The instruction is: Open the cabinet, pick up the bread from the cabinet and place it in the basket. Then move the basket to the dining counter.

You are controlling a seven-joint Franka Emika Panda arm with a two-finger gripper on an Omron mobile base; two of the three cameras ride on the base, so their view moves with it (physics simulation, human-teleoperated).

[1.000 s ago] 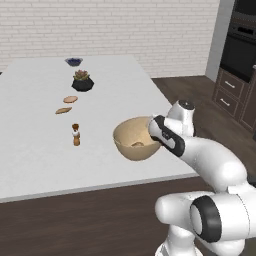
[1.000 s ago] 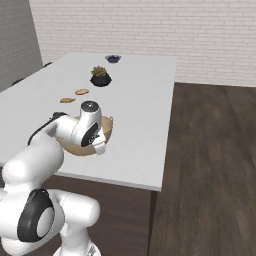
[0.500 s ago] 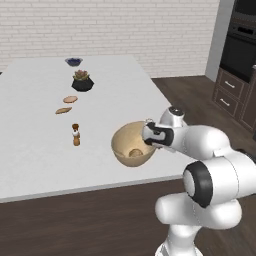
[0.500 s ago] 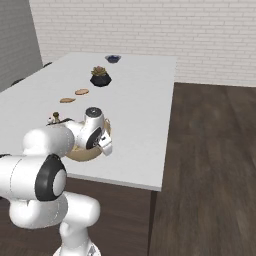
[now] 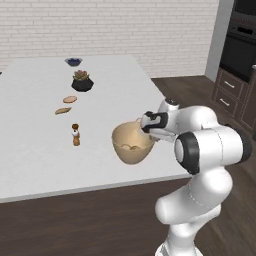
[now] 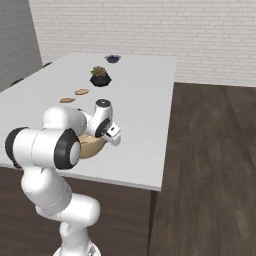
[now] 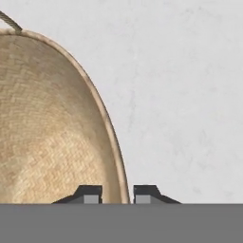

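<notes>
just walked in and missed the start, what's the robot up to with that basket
The white arm's tool is open around the rim of the woven basket, one finger inside the wall and one outside. The basket sits near the front edge of the white dining counter, with the bread lying inside it. A small potted plant stands farther back.

- The basket [image 5: 131,145] sits on the counter [image 5: 35,150] near its front edge.
- The bread [image 5: 133,147] lies in the basket.
- A small bottle [image 5: 75,134] stands left of it.

You saw a round tan woven-herringbone basket [image 7: 47,123] on the plain white rectangular dining counter [image 7: 190,95], wall pale brick.
</notes>
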